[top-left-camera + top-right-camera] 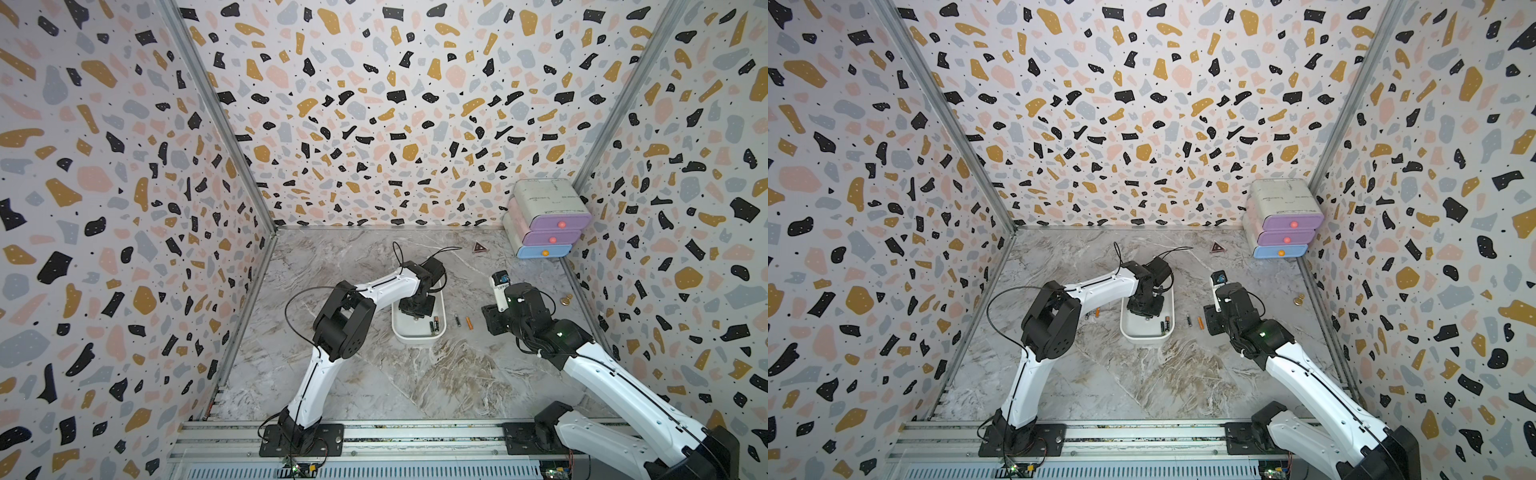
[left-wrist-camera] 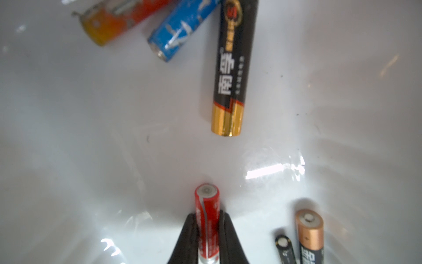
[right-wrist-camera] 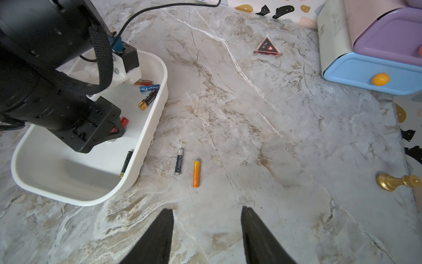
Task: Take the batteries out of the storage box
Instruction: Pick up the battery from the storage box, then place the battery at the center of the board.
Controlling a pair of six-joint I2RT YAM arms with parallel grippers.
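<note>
Hovering empty with jaws apart, the right gripper (image 3: 207,209) faces a black battery (image 3: 179,161) and an orange battery (image 3: 196,173) on the table (image 3: 296,160) beside the storage box (image 3: 157,118). Inside, the left gripper (image 2: 209,216) pinches a red battery (image 2: 206,201); a blue battery (image 2: 180,29) lies toward the far end.

On the marbled table (image 3: 285,114) are set the white storage box (image 3: 155,128), a black battery (image 3: 179,161) and an orange battery (image 3: 196,173) just beside it, a triangular badge (image 3: 267,46), a brass knob (image 3: 396,181) and a drawer unit (image 3: 365,70).
</note>
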